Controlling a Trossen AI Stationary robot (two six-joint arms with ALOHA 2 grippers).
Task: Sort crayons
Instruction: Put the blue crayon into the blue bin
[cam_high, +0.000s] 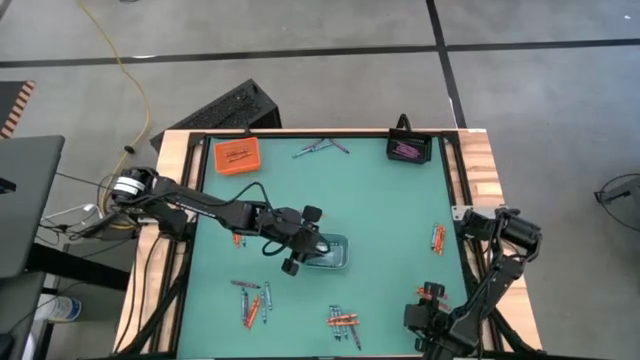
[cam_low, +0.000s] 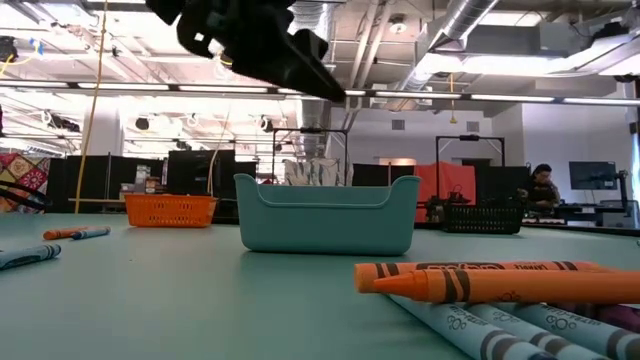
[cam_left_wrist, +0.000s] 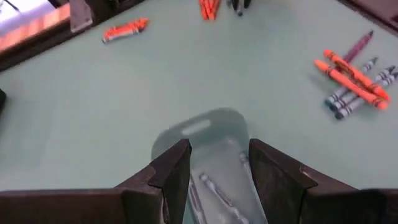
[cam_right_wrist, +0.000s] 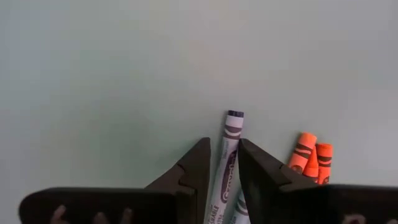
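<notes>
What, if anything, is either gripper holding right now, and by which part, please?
The right gripper straddles a purple crayon mid-shaft on the table; whether it grips cannot be told. The left gripper holds nothing.

Paper-wrapped crayons (cam_low: 490, 278), matt table (cam_high: 380, 200)

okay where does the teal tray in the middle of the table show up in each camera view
High view: the teal tray sits just below table centre, under the left gripper.
Low view: it stands centre frame, with that gripper above it.
Left wrist view: it lies just beyond the gripper's fingers, grey crayons inside.
Right wrist view: not in it.
Shared landmark: the orange tray, at the far left of the table, also in the low view.
</notes>
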